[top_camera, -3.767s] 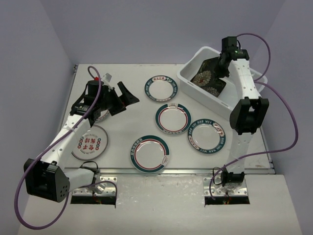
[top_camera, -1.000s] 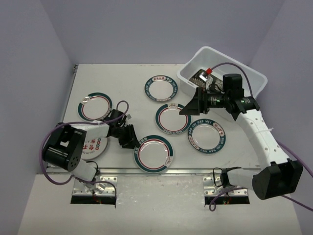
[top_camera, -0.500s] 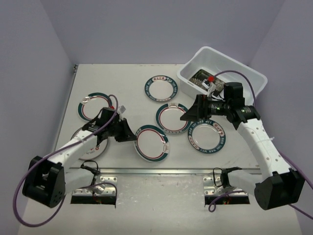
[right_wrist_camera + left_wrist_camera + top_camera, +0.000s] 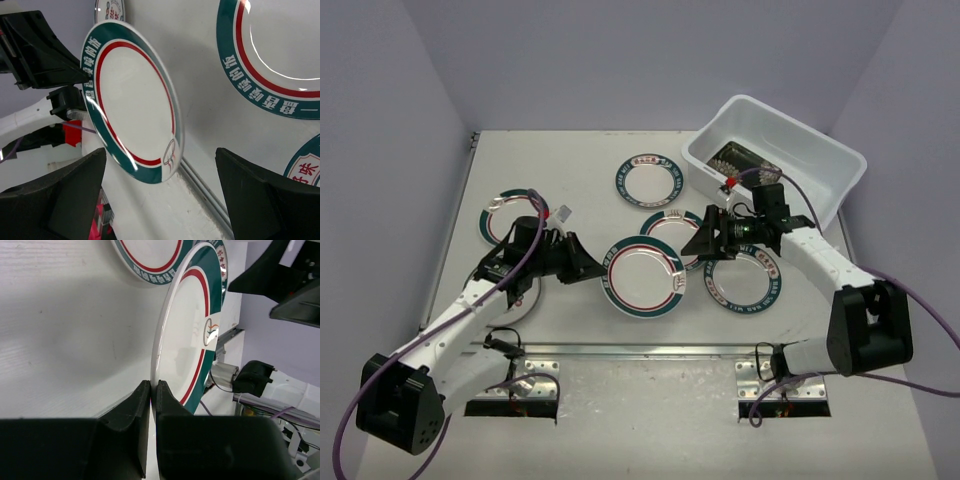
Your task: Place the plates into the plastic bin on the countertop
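While the left hand pinches the left rim of a round teal-rimmed plate and holds it clear of the table, the overhead view shows the right hand just beside that plate's right edge, spread wide and gripping nothing. Other round plates lie flat on the table, among them a back plate, a left plate and a right plate below the right hand. The plastic bin stands at the back right corner with a dark plate inside it. From the left wrist, the two black fingers are closed tight on the thin white edge of the held plate, which stands nearly edge-on above the table, its red ring and small emblem facing right. From the right wrist, the black fingers stand far apart at the bottom corners, empty; the held plate hangs tilted ahead of them, with the left hand at its far rim.
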Controlling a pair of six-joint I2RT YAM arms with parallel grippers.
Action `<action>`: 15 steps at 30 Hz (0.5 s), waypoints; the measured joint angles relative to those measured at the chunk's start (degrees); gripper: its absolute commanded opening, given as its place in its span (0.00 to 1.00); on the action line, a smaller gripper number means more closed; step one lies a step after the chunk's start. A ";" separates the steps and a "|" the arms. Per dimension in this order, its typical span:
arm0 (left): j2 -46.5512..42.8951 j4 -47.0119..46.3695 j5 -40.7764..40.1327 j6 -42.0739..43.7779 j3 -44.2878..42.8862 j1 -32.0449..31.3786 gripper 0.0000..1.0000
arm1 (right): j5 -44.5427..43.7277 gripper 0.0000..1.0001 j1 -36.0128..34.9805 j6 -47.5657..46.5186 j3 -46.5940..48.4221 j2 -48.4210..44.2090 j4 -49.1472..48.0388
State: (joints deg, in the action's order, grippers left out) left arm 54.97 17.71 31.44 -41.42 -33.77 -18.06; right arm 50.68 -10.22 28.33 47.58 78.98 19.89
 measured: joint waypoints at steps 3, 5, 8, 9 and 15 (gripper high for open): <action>-0.33 -0.78 1.54 -1.18 -0.60 0.00 0.00 | 2.03 0.75 0.00 0.03 -0.07 2.34 -0.88; -0.27 -1.70 2.66 -1.81 -1.72 0.00 0.00 | 4.34 0.67 0.00 0.34 -0.24 3.53 -1.68; 0.31 -4.54 4.59 -3.16 -3.43 0.00 0.00 | 7.54 0.47 -0.12 1.45 -0.83 4.30 -3.24; 0.57 -5.59 5.13 -3.65 -3.91 0.00 0.00 | 8.40 0.37 -0.16 1.78 -0.97 4.33 -3.55; 3.65 -10.94 7.18 -5.77 -4.84 0.03 0.82 | 12.62 0.00 -0.89 5.63 -1.15 4.28 -7.28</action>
State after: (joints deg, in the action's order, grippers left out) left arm 58.63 6.77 38.62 -47.19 -38.61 -18.03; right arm 63.30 -11.11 33.96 46.43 83.26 12.61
